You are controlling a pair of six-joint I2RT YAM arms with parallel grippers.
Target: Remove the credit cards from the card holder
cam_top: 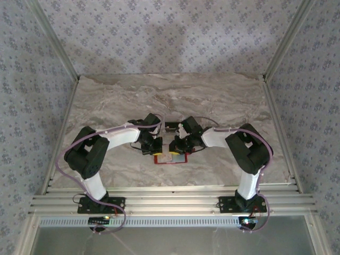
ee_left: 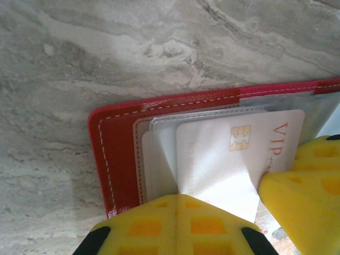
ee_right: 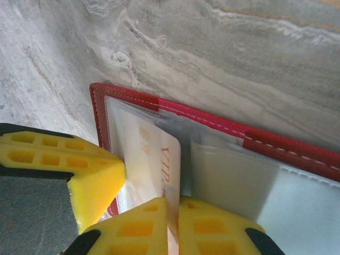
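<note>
Partly hidden under yellow fingertips (ee_left: 308,180), your white VIP chip card (ee_left: 234,154) lies lengthwise front-back in the open red stitched wallet (ee_left: 119,154) by the marble table's (cam_top: 106,106) near edge. Your right gripper (ee_right: 172,223) is closing on the card's edge; your left gripper (ee_left: 178,212) is clenched on the wallet's clear pocket.

The grey marbled table (cam_top: 223,101) carries the open red card holder (cam_top: 171,158); a dark card (cam_top: 171,126) lies just beyond the holder.
</note>
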